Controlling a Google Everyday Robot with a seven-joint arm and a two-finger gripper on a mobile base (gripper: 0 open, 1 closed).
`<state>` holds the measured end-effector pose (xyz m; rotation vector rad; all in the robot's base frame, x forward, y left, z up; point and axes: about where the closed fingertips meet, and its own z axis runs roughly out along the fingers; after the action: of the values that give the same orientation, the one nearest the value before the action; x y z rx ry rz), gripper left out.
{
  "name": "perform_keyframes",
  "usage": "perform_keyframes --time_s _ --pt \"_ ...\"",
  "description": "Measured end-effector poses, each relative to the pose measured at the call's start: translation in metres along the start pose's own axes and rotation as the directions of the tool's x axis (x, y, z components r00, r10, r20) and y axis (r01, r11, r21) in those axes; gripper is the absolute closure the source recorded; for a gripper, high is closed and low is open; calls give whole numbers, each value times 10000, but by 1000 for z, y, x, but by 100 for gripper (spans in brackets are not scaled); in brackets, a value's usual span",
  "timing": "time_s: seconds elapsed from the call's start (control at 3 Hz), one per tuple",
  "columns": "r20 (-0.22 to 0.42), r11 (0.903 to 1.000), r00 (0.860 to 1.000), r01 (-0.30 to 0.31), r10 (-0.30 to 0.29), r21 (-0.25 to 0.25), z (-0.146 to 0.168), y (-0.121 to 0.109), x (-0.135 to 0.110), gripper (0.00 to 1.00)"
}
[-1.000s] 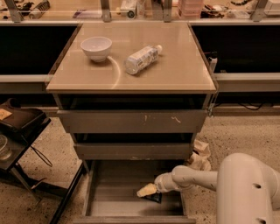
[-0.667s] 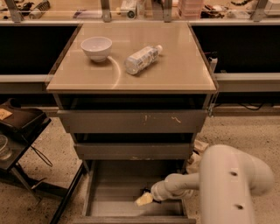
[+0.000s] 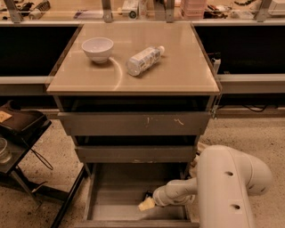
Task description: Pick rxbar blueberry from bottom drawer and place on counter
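The bottom drawer (image 3: 113,198) is pulled open at the foot of the cabinet, its grey floor mostly bare. My gripper (image 3: 147,204) reaches down into it from the right, low over the floor at the drawer's middle front. A small dark patch (image 3: 147,195) shows right behind the gripper's pale tip; it may be the rxbar blueberry, but most of it is hidden. The white arm (image 3: 227,187) fills the lower right. The beige counter (image 3: 178,67) tops the cabinet.
A white bowl (image 3: 97,48) and a clear water bottle (image 3: 143,60) lying on its side rest on the counter. Two shut grey drawers (image 3: 133,124) sit above the open one. A black stand (image 3: 20,129) is at the left. A cluttered ledge (image 3: 133,9) runs behind.
The gripper has moved left and toward the drawer's front, down over the dark bar, which showed more plainly before. The arm's bulky link has swung left and a little higher at the right.
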<state>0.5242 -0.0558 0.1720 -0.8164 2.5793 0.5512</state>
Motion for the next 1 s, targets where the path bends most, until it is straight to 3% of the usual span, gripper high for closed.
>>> perform_keyframes --time_s 0.33,1.0 --pt "455 9980 9980 421 -442 463 1 -27 5 0" --pt "533 9989 9979 338 -355 325 12 -30 11 0"
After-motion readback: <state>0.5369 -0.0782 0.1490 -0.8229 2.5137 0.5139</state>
